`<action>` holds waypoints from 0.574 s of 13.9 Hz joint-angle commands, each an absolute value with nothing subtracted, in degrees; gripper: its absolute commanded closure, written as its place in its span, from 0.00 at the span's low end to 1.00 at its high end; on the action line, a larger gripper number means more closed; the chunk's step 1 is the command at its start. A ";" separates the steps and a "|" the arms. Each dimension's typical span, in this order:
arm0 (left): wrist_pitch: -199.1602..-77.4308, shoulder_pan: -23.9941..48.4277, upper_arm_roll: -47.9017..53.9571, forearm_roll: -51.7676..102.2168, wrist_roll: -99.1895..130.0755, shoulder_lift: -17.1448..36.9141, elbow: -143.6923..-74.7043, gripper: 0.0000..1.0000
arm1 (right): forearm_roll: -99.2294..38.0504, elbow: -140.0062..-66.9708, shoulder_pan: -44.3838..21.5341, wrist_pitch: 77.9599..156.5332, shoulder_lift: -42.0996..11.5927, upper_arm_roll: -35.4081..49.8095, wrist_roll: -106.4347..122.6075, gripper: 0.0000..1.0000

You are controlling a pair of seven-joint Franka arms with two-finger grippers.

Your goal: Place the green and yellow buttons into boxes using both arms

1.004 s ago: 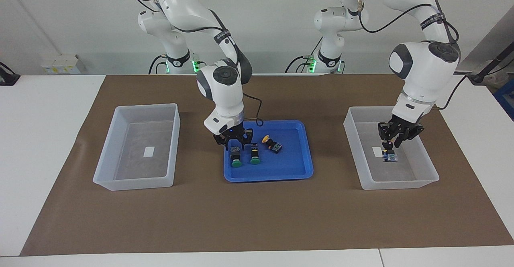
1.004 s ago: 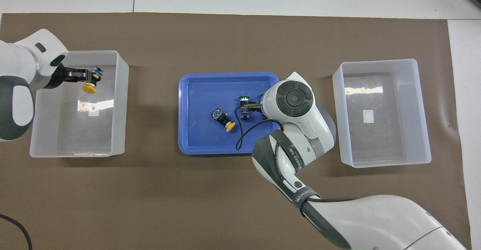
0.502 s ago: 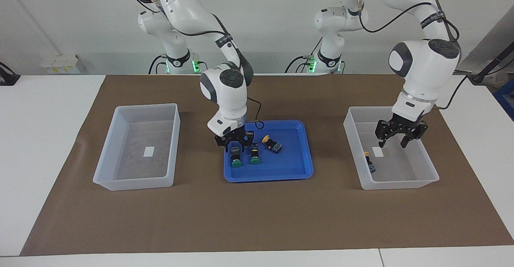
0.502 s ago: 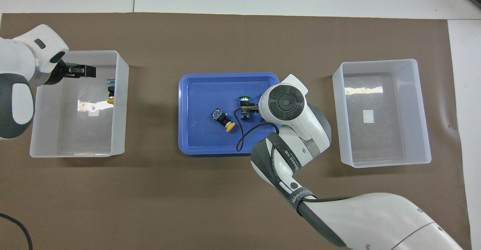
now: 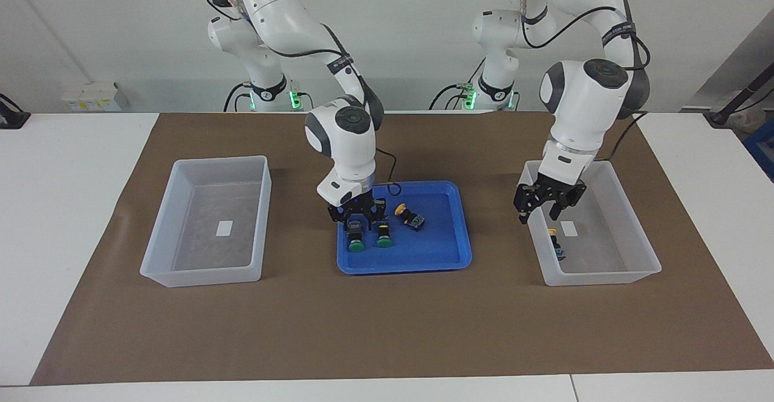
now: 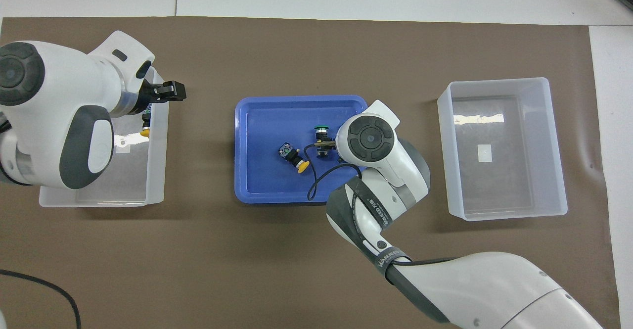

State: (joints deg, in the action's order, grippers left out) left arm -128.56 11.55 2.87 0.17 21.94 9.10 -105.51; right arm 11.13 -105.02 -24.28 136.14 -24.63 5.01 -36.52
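Observation:
Two green buttons (image 5: pixel 355 243) (image 5: pixel 383 240) lie side by side in the blue tray (image 5: pixel 447 251). A yellow button (image 5: pixel 408 216) lies on its side beside them. My right gripper (image 5: pixel 360 216) is low over the green buttons, open, with its fingers about the body of the one toward the right arm's end. In the overhead view one green button (image 6: pixel 321 132) and the tray's yellow button (image 6: pixel 293 157) show; the right wrist hides the other green one. A second yellow button (image 5: pixel 555 242) (image 6: pixel 145 123) lies in the bin (image 5: pixel 595 276) at the left arm's end. My left gripper (image 5: pixel 539 208) (image 6: pixel 168 91) is open and empty above that bin's tray-side rim.
The other translucent bin (image 5: pixel 202 278) (image 6: pixel 507 215) at the right arm's end holds only its white label. A brown mat (image 5: pixel 387 329) covers the table under the tray and bins. A black cable (image 6: pixel 321 175) hangs from the right wrist over the tray.
The left gripper let go of the yellow button, which now lies in the bin, then rose and moved toward the tray. The right gripper lowered slightly onto the green buttons.

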 commanded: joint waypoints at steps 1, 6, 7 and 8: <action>-129.28 14.75 2.11 0.53 29.58 8.88 -106.60 0.23 | 13.10 -105.20 -24.17 137.46 -25.05 5.19 -38.76 0.38; -139.64 18.89 2.11 0.53 45.15 7.03 -113.63 0.23 | 13.10 -106.00 -24.17 138.52 -24.96 5.19 -41.47 0.95; -140.53 19.42 2.20 0.53 47.09 7.12 -114.16 0.23 | 13.10 -106.00 -24.17 138.25 -24.53 5.19 -42.62 1.00; -141.15 20.29 2.20 0.53 49.20 7.55 -114.43 0.23 | 13.10 -105.91 -24.00 137.73 -23.74 5.19 -42.71 1.00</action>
State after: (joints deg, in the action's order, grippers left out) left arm -138.91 18.58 3.00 0.17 45.46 9.07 -111.69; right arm 11.30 -105.15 -24.31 136.54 -24.81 5.00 -39.98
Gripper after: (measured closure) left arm 0.233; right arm 0.604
